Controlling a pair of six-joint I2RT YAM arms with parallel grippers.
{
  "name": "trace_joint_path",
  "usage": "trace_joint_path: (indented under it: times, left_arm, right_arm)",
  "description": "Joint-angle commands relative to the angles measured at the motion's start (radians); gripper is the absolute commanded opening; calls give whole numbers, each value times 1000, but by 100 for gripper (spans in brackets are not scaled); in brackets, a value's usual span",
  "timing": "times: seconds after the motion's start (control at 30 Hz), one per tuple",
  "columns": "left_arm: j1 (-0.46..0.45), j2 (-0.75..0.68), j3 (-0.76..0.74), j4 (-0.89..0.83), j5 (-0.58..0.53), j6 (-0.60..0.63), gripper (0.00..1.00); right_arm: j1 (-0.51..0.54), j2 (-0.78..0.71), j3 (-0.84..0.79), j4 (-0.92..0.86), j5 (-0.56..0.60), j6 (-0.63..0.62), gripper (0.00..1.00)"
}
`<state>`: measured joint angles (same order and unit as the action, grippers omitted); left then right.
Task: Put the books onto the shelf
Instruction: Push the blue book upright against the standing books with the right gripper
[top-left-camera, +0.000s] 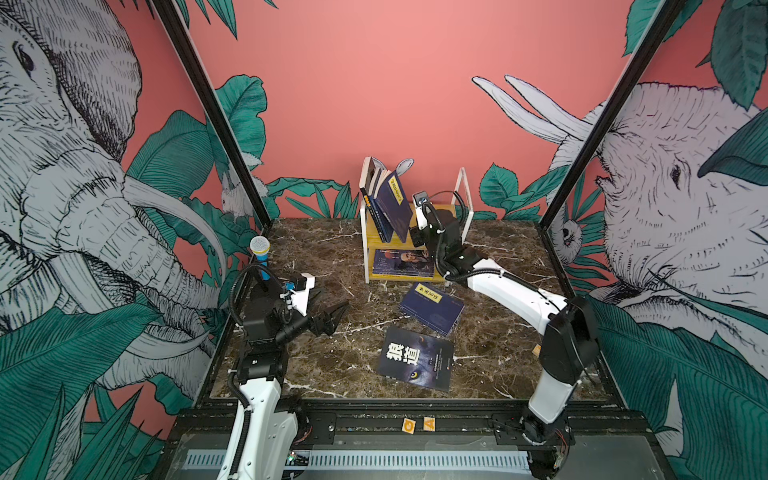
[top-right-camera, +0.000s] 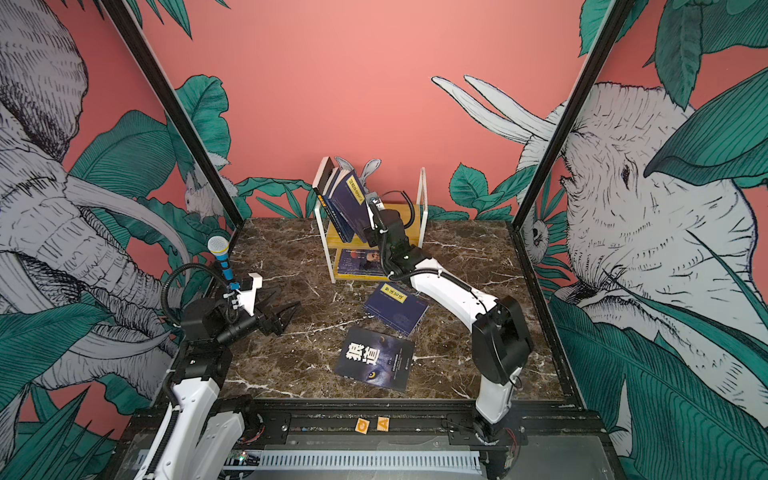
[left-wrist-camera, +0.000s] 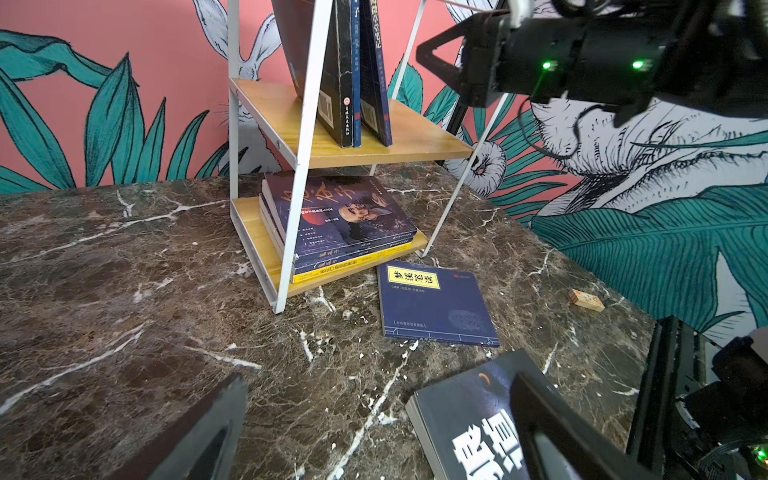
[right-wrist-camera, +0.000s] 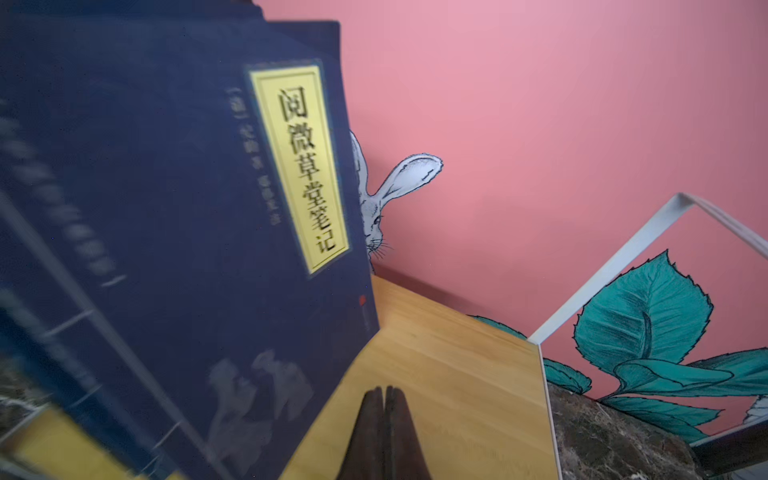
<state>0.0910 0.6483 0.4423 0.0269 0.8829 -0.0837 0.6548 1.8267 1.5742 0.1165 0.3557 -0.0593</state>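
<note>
**Books.** Most are on the shelf (top-left-camera: 374, 237). One navy book (right-wrist-camera: 187, 208) leans tilted against other volumes on the upper board, and the purple books (top-left-camera: 401, 262) lie stacked on the lower board. Two are unshelved and lie flat on the tabletop (top-left-camera: 332, 374): a second navy book (top-left-camera: 432, 307) just before the shelf, and the black wolf-eye book (top-left-camera: 415, 359) nearer the front.

**Grippers.** The right gripper (right-wrist-camera: 383, 392) is over the upper board beside the leaning book, jaws pressed together and holding nothing. Contact with the cover cannot be confirmed. The left gripper (top-left-camera: 332, 307) hovers spread wide and empty.

**Assessment.** The placement of the leaning book appears to be finishing. The next move calls for pushing that book more upright with the shut jaws, then lifting an edge of a flat, thin book.

**Surroundings.** Dark veined marble top, pink jungle mural, and a toy microphone (top-left-camera: 260, 253) at the left edge.
</note>
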Motion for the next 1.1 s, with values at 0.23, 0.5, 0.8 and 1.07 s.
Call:
trace_joint_path:
  times: [0.23, 0.5, 0.8, 1.07]
  left_arm:
    - [-9, -15, 2, -21, 22, 29, 99]
    - [-7, -18, 0, -19, 24, 26, 99]
    - [-7, -17, -1, -17, 22, 24, 99]
    - [-1, -15, -1, -20, 21, 25, 100]
  right_arm:
    - [-92, 223, 211, -128, -99, 11, 0]
    - [-90, 275, 215, -53, -247, 45, 0]
    - [-51, 303, 209, 5, -315, 40, 0]
    - [-31, 313, 215, 18, -277, 54, 0]
